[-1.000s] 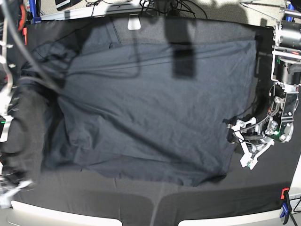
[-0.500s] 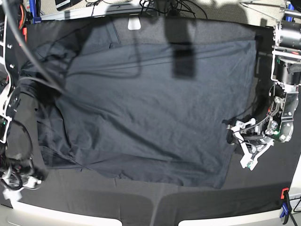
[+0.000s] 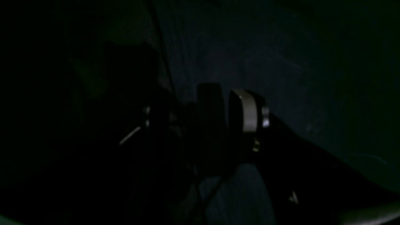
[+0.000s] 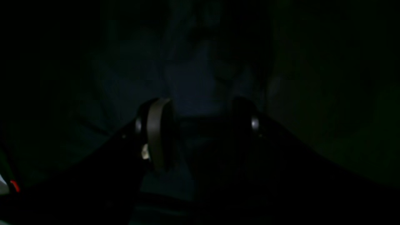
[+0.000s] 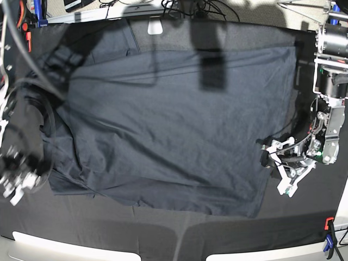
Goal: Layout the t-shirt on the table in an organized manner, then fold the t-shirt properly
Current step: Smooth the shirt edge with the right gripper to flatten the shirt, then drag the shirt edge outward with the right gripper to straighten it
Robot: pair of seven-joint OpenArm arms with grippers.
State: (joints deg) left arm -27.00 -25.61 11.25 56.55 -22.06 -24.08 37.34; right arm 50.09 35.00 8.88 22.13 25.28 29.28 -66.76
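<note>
**T-shirt spread across the black table, both claws wide and empty**

The t-shirt lies spread over most of the table, a broad charcoal-grey sheet with its long edges running left to right in the base view. Its far edge is fairly straight; the near edge sags in a shallow curve toward the right, ending in a corner near the left arm's claw. On the left the fabric is bunched and wrinkled, with a doubled-over fold at the near-left corner. At the far left a sleeve-like flap reaches toward the table's far edge, close to a small white tab. Shadows of the overhead rig fall across the far half of the cloth.

The left gripper sits at the scene's right, low over the shirt's right edge, its white fingers spread wide with nothing between them. The left wrist view is very dark, showing only a pale finger over dim fabric.

The right gripper is at the scene's left, blurred, beside the wrinkled left side of the shirt. In the right wrist view its fingers stand well apart over dim grey cloth, nothing held.

An orange-and-blue clamp grips the table's near-right edge.
</note>
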